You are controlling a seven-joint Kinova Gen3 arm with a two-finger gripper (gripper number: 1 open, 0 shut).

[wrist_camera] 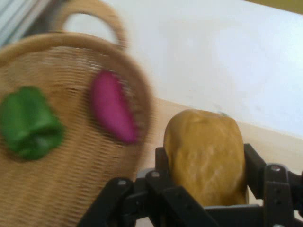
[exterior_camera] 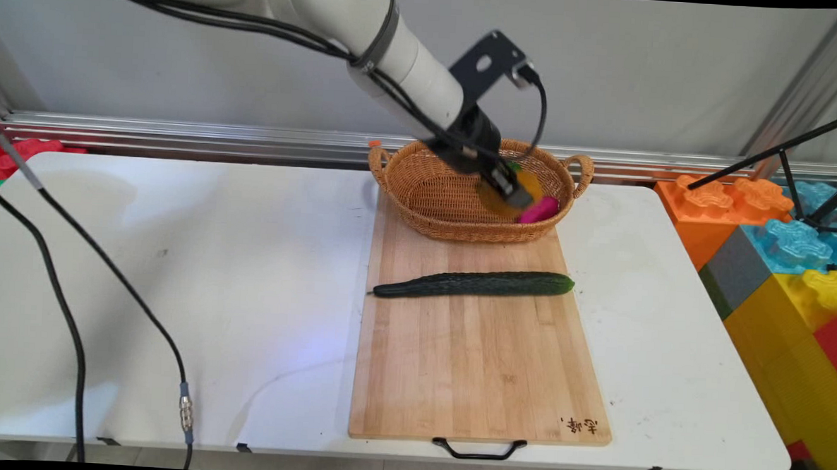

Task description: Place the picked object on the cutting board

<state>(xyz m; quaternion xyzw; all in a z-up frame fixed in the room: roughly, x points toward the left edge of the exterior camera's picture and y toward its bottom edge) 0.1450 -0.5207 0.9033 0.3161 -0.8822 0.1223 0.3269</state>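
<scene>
White table (exterior_camera: 176,288) spreads under me, with a grey wall behind it and bright plastic blocks (exterior_camera: 778,251) stacked off its right end. My claw (exterior_camera: 511,189) is clenched on a yellow-orange fruit (wrist_camera: 206,153), likely a mango; in the hand view it sits squeezed between my two fingers (wrist_camera: 253,165), its lower end cut off by my own linkage. From the main view my hand hangs over the right half of a wicker basket (exterior_camera: 434,193), and the fruit shows there only as an orange patch half covered by my fingers.

Inside the basket lies a pink, oblong thing (wrist_camera: 111,106), close to the right wall, and a green pepper (wrist_camera: 28,123) that the main view barely shows, just a sliver behind my wrist. Both are blurred in the hand view, so I cannot make out their surfaces.

My basket stands on the far end of a wooden cutting board (exterior_camera: 480,365), touching it. A cucumber (exterior_camera: 474,283) lies crosswise on the board, near the basket but apart from it, reaching nearly from edge to edge. Below it the board is bare down to its black handle (exterior_camera: 478,449) at the table's near edge. Black cables (exterior_camera: 105,285) hang across the table's left part.
</scene>
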